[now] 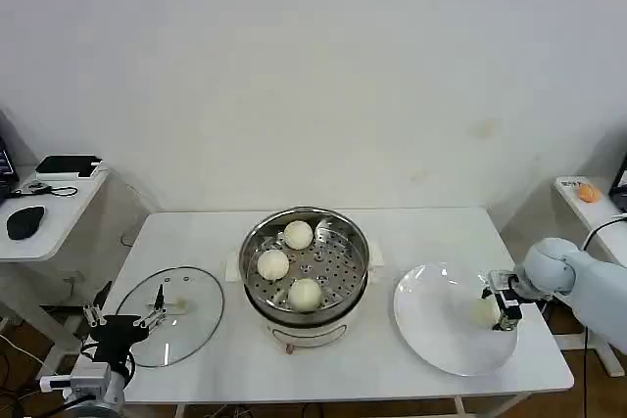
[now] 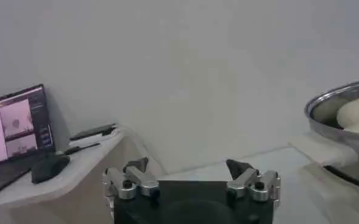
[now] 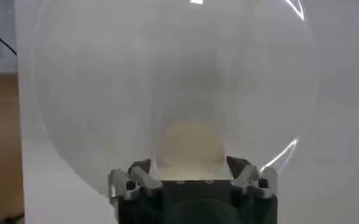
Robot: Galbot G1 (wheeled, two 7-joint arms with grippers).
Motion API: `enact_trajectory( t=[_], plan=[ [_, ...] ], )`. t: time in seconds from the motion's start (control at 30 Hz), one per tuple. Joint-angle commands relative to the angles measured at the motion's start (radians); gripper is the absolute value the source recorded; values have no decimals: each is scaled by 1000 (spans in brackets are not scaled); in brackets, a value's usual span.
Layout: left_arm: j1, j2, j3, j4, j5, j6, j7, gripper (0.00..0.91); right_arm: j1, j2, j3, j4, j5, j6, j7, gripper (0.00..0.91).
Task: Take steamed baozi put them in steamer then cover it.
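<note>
A white table (image 1: 392, 232) carries everything, with the steamer (image 1: 306, 276) standing at its middle: a shiny steel pot with a holed tray, on a cream base with small side handles. To the right of it lies a flat white plate (image 1: 431, 325), and to the left, near the table's front left corner, a round glass lid (image 1: 181, 315) lies flat with its knob up. Three buns sit inside the steamer, one at the far side (image 1: 298, 235), one to the left (image 1: 273, 264) and one at the near side (image 1: 306, 293), all apart from each other. The fourth bun (image 1: 485, 310) rests on the right part of the plate, and the right gripper (image 1: 498, 310) is down at it from the plate's right edge; in the right wrist view the bun (image 3: 191, 143) sits between the two spread fingers (image 3: 136, 176) of that claw, though whether they already press on it I cannot tell. The left gripper (image 1: 122, 320) hangs at the table's front left edge, just beside the lid, its claw spread and holding nothing; the left wrist view shows its fingertips (image 2: 246, 173) wide apart, with the steamer's rim (image 2: 325, 103) and a bun (image 2: 356, 112) off to one side.
</note>
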Motion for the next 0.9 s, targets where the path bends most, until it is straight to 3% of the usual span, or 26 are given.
enact_trajectory(
  t=[0.03, 0.27, 0.6, 0.8, 0.9],
  plan=[
    [1, 0, 0, -2, 0, 0, 0, 907, -9, 8, 10, -11, -2, -10, -7, 705],
    [0, 3, -5, -6, -3, 0, 0, 907, 82, -23, -43, 45, 48, -22, -39, 685],
    [-3, 9, -13, -4, -9, -1, 1, 907, 350, -34, -89, 98, 138, -57, -77, 695],
    [-9, 15, -13, -7, -10, 3, 1, 907, 556, 37, -148, 105, 234, -92, -82, 695],
    [-13, 17, -11, -6, -11, 4, 1, 907, 718, 113, -253, 118, 332, -135, -63, 695]
  ],
)
